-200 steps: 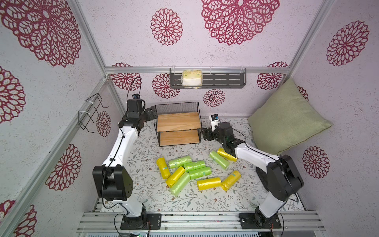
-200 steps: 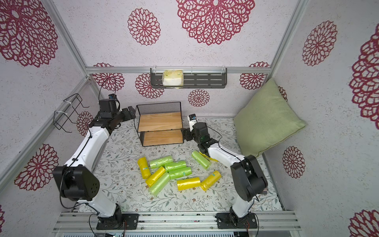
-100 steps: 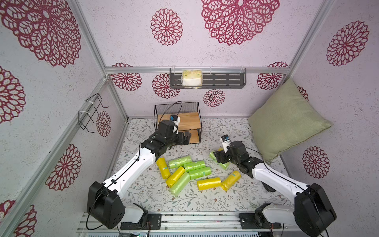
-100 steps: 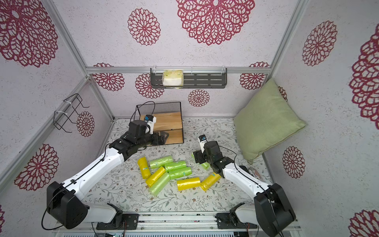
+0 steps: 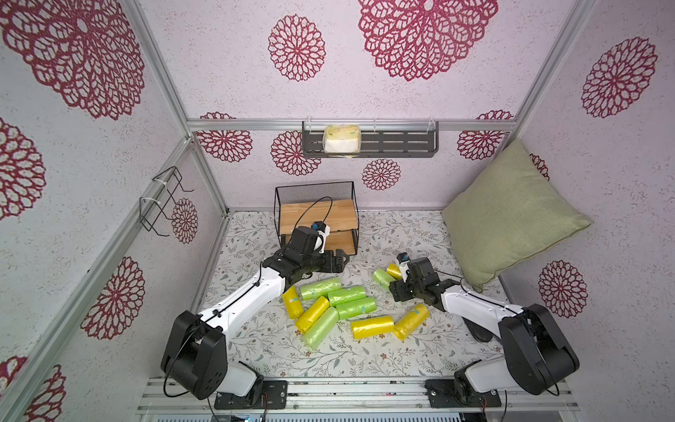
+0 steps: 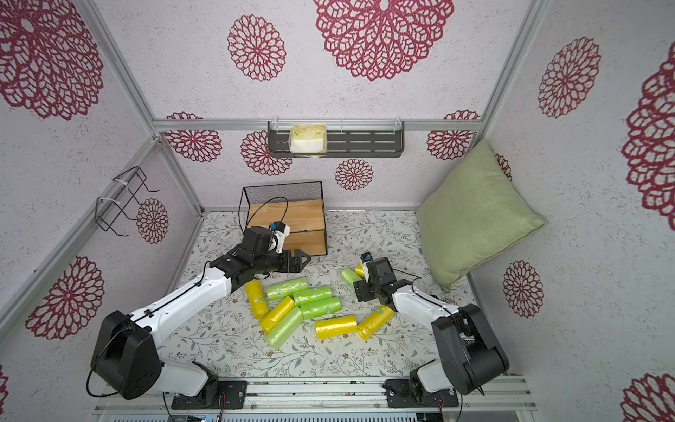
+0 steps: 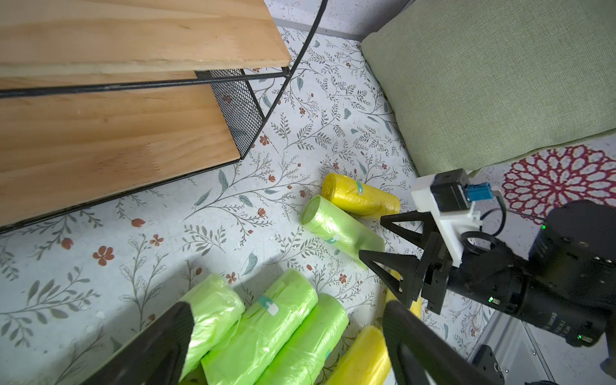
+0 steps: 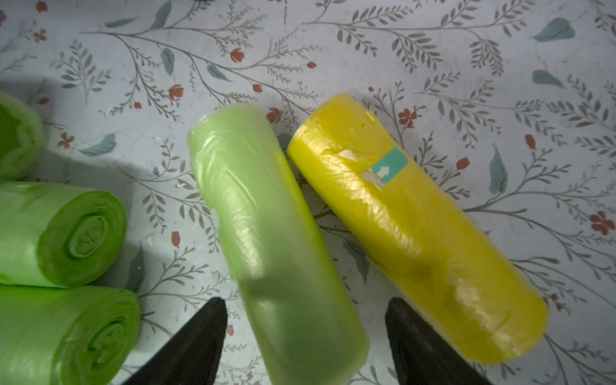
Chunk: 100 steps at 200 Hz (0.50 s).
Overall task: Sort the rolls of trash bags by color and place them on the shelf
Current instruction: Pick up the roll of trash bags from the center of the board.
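The shelf stands at the back of the mat with both wooden boards bare. Several green and yellow rolls of trash bags lie in a pile in front of it. A separate green roll and a yellow roll lie side by side to the right. My right gripper is open, with its fingers on either side of that green roll's end and a gap on each side. My left gripper hovers open over the pile's green rolls, holding nothing.
A green pillow leans in the right back corner, close behind the right arm. A dark slotted rack on the back wall holds a pale packet. A bare wire hanger is fixed to the left wall.
The left arm swung from the shelf's left side forward to above the pile. The right arm drew back from the shelf's right side and came down over the separate green roll.
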Available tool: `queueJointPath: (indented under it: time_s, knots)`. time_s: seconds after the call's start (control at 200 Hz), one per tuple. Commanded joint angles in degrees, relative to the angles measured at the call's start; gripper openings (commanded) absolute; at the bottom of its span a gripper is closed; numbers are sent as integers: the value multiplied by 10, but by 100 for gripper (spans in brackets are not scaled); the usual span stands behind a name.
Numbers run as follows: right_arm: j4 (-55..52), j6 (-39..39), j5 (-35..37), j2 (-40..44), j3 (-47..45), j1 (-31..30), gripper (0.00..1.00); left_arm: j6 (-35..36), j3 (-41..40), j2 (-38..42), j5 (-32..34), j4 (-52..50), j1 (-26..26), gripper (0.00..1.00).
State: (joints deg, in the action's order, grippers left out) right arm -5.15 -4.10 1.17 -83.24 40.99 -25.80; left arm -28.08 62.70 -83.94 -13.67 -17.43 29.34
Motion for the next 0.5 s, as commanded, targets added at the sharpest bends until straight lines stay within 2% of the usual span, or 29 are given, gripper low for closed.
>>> queueJointPath:
  time_s: [0.0,0.245,0.365,0.495]
  knots:
    - [-23,43,-15,-16,23,6,78,8,14,-14,-6,12,4,94]
    - [-8,89,-16,-56,27,6,69,8,18,-25,-3,14,4,94]
    - [6,102,-34,-66,25,6,60,7,18,-25,-10,12,-1,94]
    - [24,113,-59,-45,12,3,47,0,21,-25,-53,4,-13,94]
